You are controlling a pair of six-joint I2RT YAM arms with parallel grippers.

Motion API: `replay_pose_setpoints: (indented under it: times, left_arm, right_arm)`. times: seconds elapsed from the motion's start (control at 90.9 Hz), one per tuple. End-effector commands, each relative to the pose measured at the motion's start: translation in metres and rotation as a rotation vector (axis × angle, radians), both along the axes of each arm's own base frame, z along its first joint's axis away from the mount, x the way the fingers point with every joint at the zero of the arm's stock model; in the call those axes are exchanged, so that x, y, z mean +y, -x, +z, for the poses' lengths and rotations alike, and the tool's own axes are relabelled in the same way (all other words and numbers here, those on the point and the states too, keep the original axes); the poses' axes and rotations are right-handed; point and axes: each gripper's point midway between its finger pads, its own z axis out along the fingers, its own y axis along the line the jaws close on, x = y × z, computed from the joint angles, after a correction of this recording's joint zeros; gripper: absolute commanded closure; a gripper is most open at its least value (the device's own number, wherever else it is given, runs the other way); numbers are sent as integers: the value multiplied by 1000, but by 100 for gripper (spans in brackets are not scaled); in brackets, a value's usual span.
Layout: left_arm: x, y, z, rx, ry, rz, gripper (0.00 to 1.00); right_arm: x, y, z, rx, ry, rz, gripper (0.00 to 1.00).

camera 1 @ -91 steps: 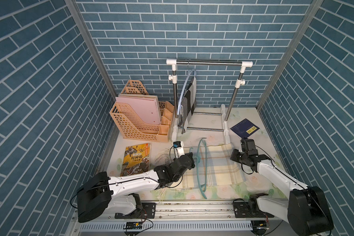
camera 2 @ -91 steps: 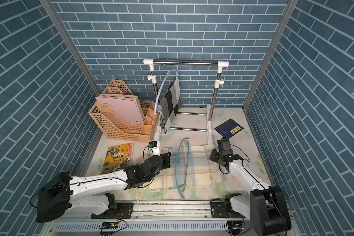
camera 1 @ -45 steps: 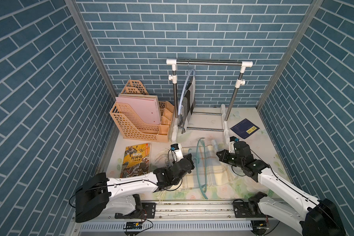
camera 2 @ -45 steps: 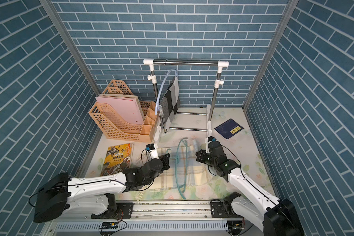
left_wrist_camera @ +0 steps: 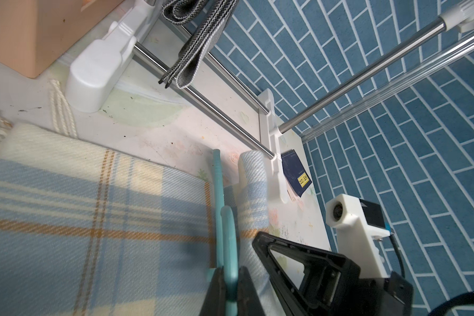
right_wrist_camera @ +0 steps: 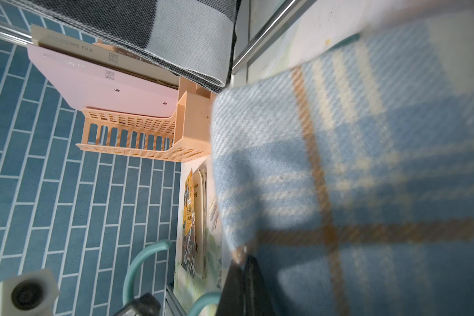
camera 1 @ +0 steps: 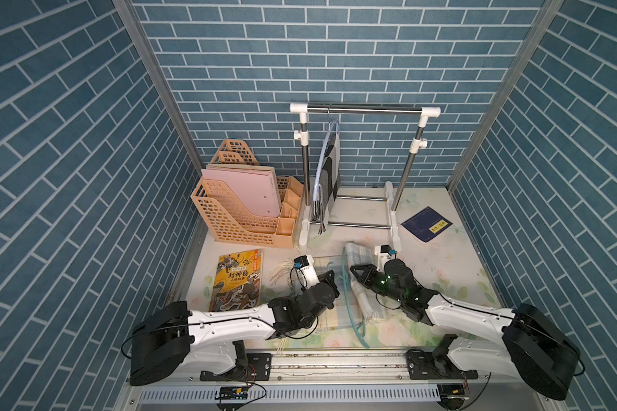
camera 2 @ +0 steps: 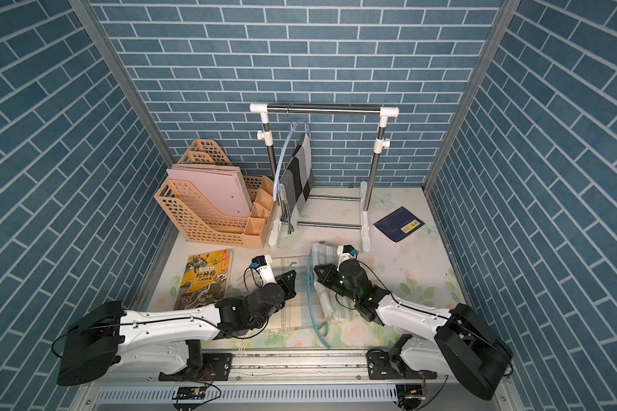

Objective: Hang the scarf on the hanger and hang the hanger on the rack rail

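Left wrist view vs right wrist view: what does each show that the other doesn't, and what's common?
Left wrist only: the left pincer shut on the teal hanger, the navy booklet, the right arm's camera.
Right wrist only: the pink folders, the yellow book, the left arm's camera.
Both: the plaid scarf, gripped by the right pincer; the teal hanger; the grey scarf hanging on the rack; the rack's base rail.

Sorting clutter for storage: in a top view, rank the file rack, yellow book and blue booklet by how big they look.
1. file rack
2. yellow book
3. blue booklet: looks smaller, but it lies farther back, so its true size against the book is unsure.
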Motion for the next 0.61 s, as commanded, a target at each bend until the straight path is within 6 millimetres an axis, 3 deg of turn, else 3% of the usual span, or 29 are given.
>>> replay_pose_setpoints:
  times: [0.0, 0.11, 0.33, 0.462, 0.594]
  left_arm:
    - [13, 2, -4, 1, -5, 45, 100]
    - [21, 4, -9, 7, -3, 57, 100]
    - [52, 12, -37, 39, -1, 101, 100]
    - [53, 13, -37, 36, 10, 99, 100]
    - [53, 12, -36, 32, 5, 99, 100]
  right_arm:
    - [-4, -14, 7, -24, -52, -112, 100]
    - [0, -15, -8, 1, -18, -98, 100]
    - [22, -13, -32, 44, 17, -41, 100]
    - [41, -9, -33, 45, 22, -5, 100]
    - [47, -7, -38, 69, 18, -18, 100]
